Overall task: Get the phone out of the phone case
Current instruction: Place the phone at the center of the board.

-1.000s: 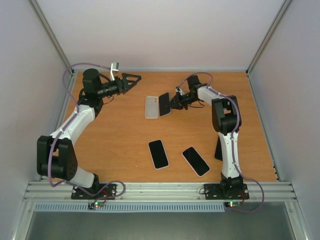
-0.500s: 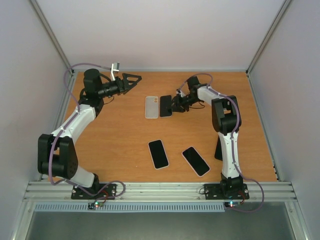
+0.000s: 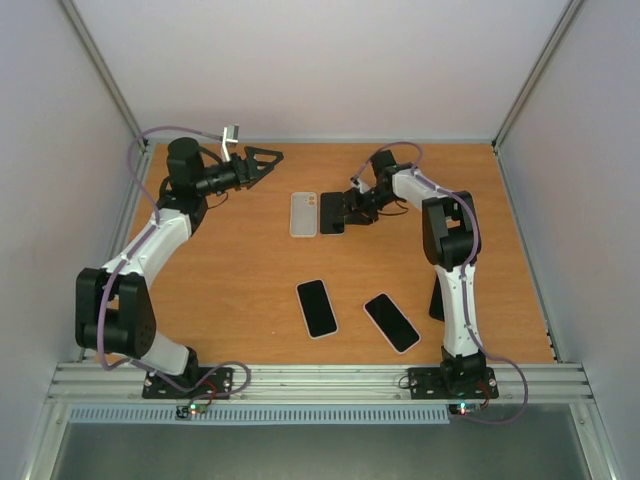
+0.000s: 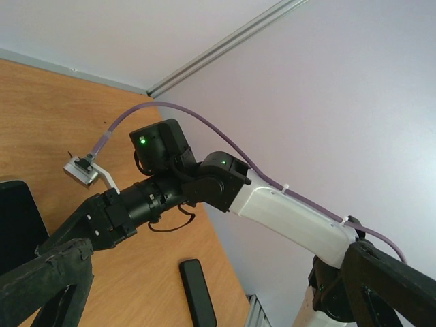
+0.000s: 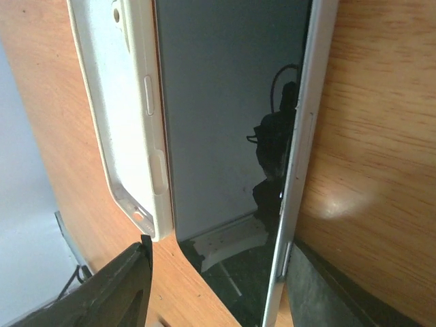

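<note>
The pale phone case (image 3: 303, 213) lies flat and empty at the table's far middle. The black phone (image 3: 331, 212) lies flat just right of it, side by side. The right wrist view shows the case (image 5: 116, 102) and phone (image 5: 231, 136) nearly touching along their long edges. My right gripper (image 3: 347, 212) is low at the phone's right end and open. Its jaws (image 5: 225, 286) straddle that end: one finger stands clear of it, the other lies close beside the phone's edge. My left gripper (image 3: 270, 157) hangs open above the far left, holding nothing.
Two more dark phones (image 3: 316, 307) (image 3: 391, 322) lie near the front middle. A slim black object (image 3: 437, 297) sits by the right arm's lower link, and it also shows in the left wrist view (image 4: 197, 293). Enclosure walls ring the table.
My right gripper has gone from shut on the phone to open. The phone, tilted a second ago, now lies flat and straight beside the case. The left arm barely moved.
</note>
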Controlling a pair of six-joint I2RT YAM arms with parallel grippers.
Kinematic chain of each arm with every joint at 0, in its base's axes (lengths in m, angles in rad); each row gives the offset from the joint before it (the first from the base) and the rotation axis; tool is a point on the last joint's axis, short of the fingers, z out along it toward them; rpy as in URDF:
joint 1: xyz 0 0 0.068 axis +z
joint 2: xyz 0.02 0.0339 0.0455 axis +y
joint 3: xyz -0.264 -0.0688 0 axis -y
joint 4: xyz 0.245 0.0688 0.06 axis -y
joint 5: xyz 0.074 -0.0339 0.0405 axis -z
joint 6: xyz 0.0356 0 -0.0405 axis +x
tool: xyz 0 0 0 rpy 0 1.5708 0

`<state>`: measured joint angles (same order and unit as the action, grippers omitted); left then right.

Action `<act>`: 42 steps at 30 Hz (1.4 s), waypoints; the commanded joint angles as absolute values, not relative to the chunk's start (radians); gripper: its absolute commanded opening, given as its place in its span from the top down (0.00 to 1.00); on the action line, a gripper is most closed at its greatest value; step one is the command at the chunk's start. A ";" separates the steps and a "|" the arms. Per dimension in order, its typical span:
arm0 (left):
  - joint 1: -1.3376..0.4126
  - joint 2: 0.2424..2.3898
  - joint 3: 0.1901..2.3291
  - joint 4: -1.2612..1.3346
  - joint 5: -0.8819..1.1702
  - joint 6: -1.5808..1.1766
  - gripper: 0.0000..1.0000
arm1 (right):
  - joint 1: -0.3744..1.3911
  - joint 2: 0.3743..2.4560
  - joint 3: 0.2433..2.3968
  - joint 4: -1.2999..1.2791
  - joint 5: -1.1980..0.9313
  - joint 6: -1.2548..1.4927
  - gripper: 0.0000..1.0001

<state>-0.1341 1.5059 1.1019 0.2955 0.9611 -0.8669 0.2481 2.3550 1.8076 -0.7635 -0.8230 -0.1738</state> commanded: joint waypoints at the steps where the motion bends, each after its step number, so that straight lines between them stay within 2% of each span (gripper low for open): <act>1: -0.129 1.499 1.114 0.300 0.958 -0.838 0.01 | 0.256 2.330 1.830 -0.803 -0.785 -0.196 0.42; 4: -0.129 1.491 1.119 0.255 0.952 -0.799 0.01 | 0.256 2.306 1.821 -0.811 -0.775 -0.207 0.32; 6: -0.130 1.485 1.128 0.203 0.948 -0.751 0.01 | 0.257 2.291 1.820 -0.825 -0.749 -0.221 0.23; 9: -0.130 1.467 1.156 0.069 0.939 -0.658 0.01 | 0.256 2.265 1.818 -0.848 -0.700 -0.242 0.03; 10: -0.130 1.462 1.164 0.022 0.935 -0.603 0.01 | 0.256 2.253 1.813 -0.853 -0.690 -0.249 0.02; 15: -0.170 1.432 1.247 -0.399 0.869 -0.288 0.01 | 0.248 2.189 1.783 -0.871 -0.650 -0.280 0.01; 18: -0.292 1.424 1.302 -0.680 0.692 0.076 0.01 | 0.228 2.134 1.758 -0.874 -0.655 -0.291 0.01; 21: -0.441 1.432 1.303 -0.815 0.576 0.273 0.01 | 0.203 2.069 1.729 -0.880 -0.660 -0.306 0.01; 27: -0.691 1.497 1.294 -0.893 0.377 0.432 0.01 | 0.142 1.929 1.656 -0.882 -0.672 -0.328 0.01; 34: -0.940 1.602 1.264 -0.820 0.164 0.549 0.01 | 0.083 1.837 1.585 -0.865 -0.694 -0.338 0.02; 42: -1.002 1.597 1.203 -0.820 0.273 0.769 0.01 | 0.064 1.802 1.543 -0.842 -0.718 -0.340 0.01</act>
